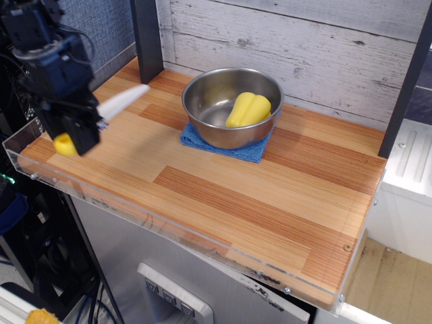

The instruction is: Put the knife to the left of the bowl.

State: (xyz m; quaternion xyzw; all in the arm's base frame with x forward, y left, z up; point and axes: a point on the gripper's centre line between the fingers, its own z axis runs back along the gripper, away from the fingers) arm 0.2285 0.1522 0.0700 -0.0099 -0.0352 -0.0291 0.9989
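My gripper [79, 128] is at the far left of the table, shut on the knife [115, 104]. The knife's white blade points up and right toward the bowl, and its yellow handle end [65, 144] sticks out below the fingers. The knife is held above the wood near the table's left edge. The shiny steel bowl [206, 102] stands at the back middle on a blue cloth [196, 138], well to the right of the gripper. A yellow ridged pepper-like toy [248, 109] lies inside the bowl.
A dark post [147, 37] stands at the back left corner, close behind the gripper. A clear acrylic lip [135, 217] runs along the table's front and left edges. A grey plank wall [304, 47] backs the table.
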